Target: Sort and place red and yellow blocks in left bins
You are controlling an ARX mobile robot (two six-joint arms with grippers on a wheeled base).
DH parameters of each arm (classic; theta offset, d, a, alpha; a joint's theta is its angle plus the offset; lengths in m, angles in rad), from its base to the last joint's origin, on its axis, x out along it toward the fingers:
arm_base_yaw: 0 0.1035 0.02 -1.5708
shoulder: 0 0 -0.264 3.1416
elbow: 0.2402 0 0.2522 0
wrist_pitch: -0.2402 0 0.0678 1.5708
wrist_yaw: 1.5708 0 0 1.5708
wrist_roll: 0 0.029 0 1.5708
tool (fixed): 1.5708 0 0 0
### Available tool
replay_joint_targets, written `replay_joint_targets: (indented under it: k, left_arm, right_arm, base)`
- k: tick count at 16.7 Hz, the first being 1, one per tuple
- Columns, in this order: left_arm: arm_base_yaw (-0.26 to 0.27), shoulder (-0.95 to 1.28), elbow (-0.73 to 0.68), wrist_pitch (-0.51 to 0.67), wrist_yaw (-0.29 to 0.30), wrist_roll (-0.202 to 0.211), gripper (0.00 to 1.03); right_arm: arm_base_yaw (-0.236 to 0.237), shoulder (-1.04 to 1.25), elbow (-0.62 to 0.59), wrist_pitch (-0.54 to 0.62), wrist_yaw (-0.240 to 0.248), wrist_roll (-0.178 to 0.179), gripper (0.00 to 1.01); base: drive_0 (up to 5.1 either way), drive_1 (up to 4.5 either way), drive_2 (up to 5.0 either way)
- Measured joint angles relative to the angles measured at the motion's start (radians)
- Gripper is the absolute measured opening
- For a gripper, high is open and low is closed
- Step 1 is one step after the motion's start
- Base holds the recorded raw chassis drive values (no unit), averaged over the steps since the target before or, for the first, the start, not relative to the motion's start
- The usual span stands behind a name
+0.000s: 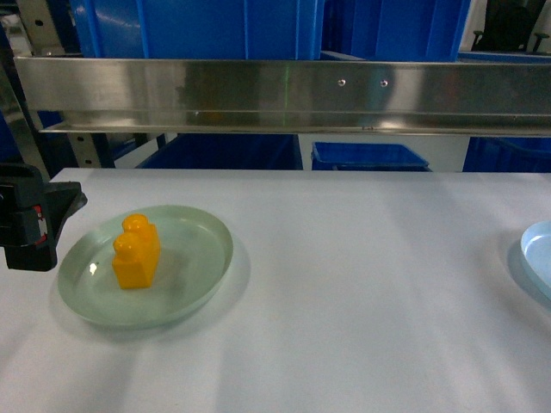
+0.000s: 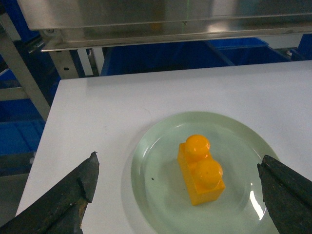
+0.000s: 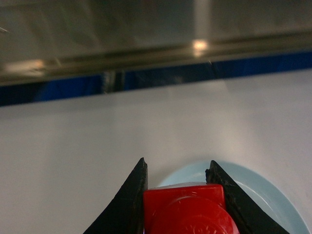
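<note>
We find the left gripper (image 2: 178, 195) spread wide, its fingers well above and short of the yellow brick (image 2: 201, 169), which stands upright in the pale green dish (image 2: 156, 195) on the white table (image 1: 362, 284). The right gripper (image 3: 178, 187) clamps a red brick (image 3: 187, 209) above a pale blue dish (image 3: 273, 195). Beyond, blue crates (image 1: 215, 26) sit behind a steel rail (image 1: 284, 90).
</note>
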Motion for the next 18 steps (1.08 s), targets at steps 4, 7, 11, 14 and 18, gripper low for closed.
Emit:
replay_joint_targets:
  k: [4, 7, 11, 14, 18]
  left_arm:
    - [0.000, 0.000, 0.000, 0.000, 0.000, 0.000, 0.98]
    - [0.000, 0.000, 0.000, 0.000, 0.000, 0.000, 0.98]
    - [0.000, 0.000, 0.000, 0.001, 0.000, 0.000, 0.98]
    - [0.000, 0.000, 0.000, 0.000, 0.000, 0.000, 0.98]
    - [0.000, 0.000, 0.000, 0.000, -0.001, 0.000, 0.98]
  right_arm:
    - [0.068, -0.385, -0.122, -0.112, -0.105, -0.042, 0.29]
    - [0.072, -0.482, -0.183, -0.141, -0.086, -0.058, 0.29]
    - [0.091, -0.436, -0.238, -0.042, 0.023, -0.103, 0.29]
    - [0.085, -0.402, -0.256, -0.019, 0.051, -0.137, 0.29]
    - [0.085, -0.402, -0.254, -0.020, 0.052, -0.151, 0.29]
  base:
    - [0.0, 0.00, 0.0]
    - [0.0, 0.00, 0.0]
    - [0.0, 0.00, 0.0]
    - [0.0, 0.00, 0.0]
    - [0.0, 0.00, 0.0]
